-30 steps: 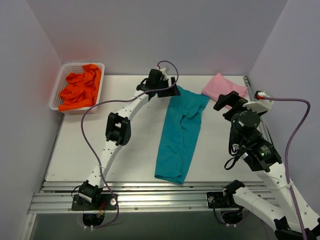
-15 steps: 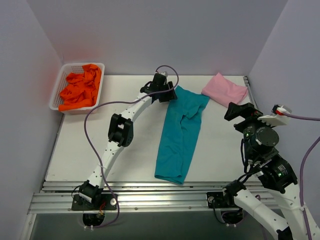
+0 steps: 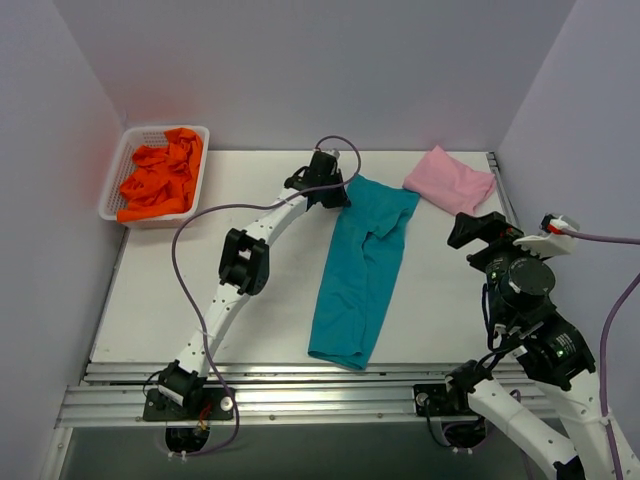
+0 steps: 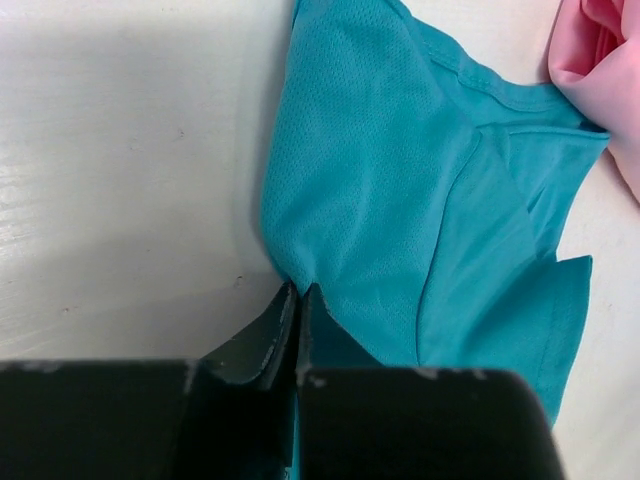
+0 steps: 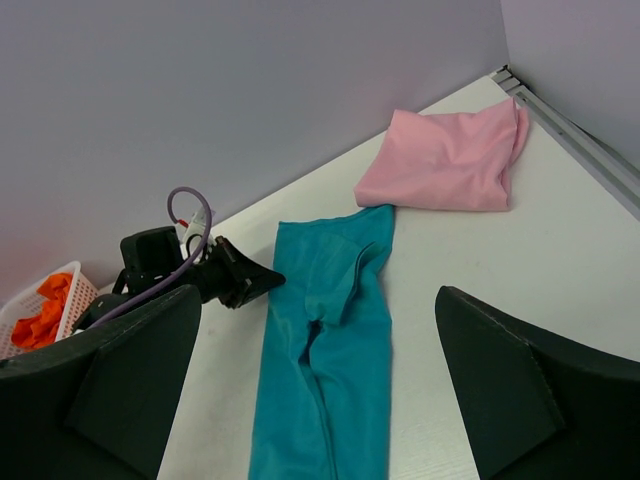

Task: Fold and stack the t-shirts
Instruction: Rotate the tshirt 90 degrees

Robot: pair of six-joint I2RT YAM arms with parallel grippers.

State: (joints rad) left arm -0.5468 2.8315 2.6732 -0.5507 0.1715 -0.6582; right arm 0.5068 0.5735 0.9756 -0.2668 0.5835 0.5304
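Observation:
A teal t-shirt [image 3: 360,270] lies folded lengthwise into a long strip down the middle of the table. My left gripper [image 3: 338,195] sits at the shirt's far left corner, shut on the edge of the teal cloth [image 4: 400,180], which puckers at the fingertips [image 4: 298,292]. A folded light pink t-shirt [image 3: 450,180] rests at the far right, touching the teal collar end [image 5: 380,215]. My right gripper [image 3: 485,230] hovers above the table's right side, open and empty. Bright orange t-shirts [image 3: 160,180] are piled in a basket.
The white lattice basket [image 3: 112,190] stands at the far left corner, on the table top. Purple-grey walls close the back and both sides. A metal rail [image 3: 300,385] runs along the near edge by the arm bases.
My left gripper has shut on the teal shirt's far left corner. The right arm has pulled back from the pink shirt, to the right and toward its base.

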